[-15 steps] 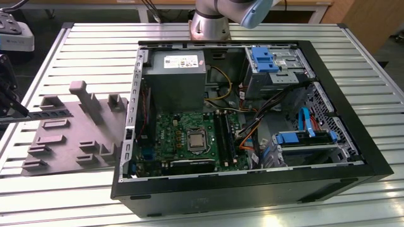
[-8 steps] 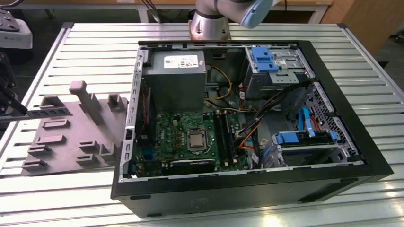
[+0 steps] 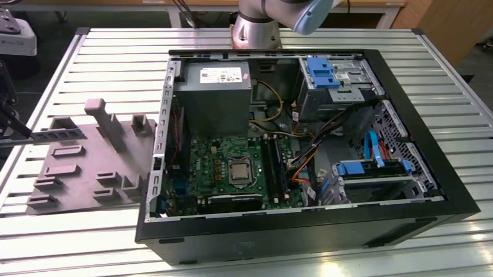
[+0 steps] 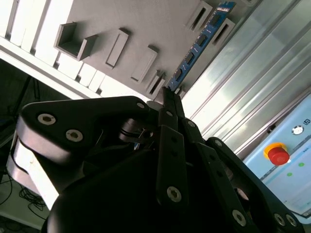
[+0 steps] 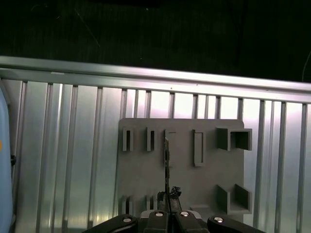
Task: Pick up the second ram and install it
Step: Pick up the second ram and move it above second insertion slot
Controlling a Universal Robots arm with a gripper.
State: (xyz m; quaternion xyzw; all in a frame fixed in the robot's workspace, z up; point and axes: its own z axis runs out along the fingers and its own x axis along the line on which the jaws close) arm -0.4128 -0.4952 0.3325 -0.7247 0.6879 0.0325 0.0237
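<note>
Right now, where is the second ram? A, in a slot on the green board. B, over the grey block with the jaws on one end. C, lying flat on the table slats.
B: the second ram stands on edge over the grey block, jaws closed on its end.

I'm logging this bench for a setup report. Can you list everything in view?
second ram: one, bluish with dark chips, held over the grey block
grey block: one, grey with slots and posts, on the table at the exterior view's left
computer case: one, black, open, mid-table
motherboard: one, green, inside the case
power supply: one, grey, inside the case
drive brackets: two, blue, inside the case towards the exterior view's right
table: one, silver, slatted
stop button: one, red on yellow, beyond the table edge
arm: one, silver, at the table's far edge
gripper: one, black, shut on the second ram
</note>
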